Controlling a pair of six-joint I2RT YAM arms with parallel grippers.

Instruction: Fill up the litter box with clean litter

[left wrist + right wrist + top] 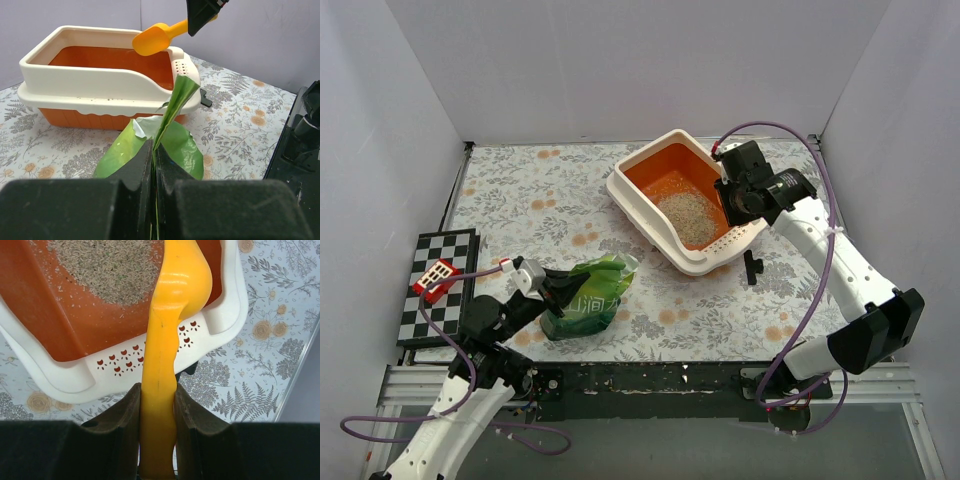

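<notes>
Here, floral tablecloth point(520, 190) between white walls point(620, 60); left tool point(152, 155) tight on green bag point(595, 300), right tool point(157, 395) on scoop point(177, 285).

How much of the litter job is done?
Partly done: a small heap of litter lies in the litter box, but much orange floor shows. In hand: the right claw holds the yellow scoop over the box, and the left claw pinches the green bag. Left: probably more litter.

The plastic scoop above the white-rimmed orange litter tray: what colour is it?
Yellow-orange all over, no pattern. The plastic scoop shows best in the right wrist view.
</notes>
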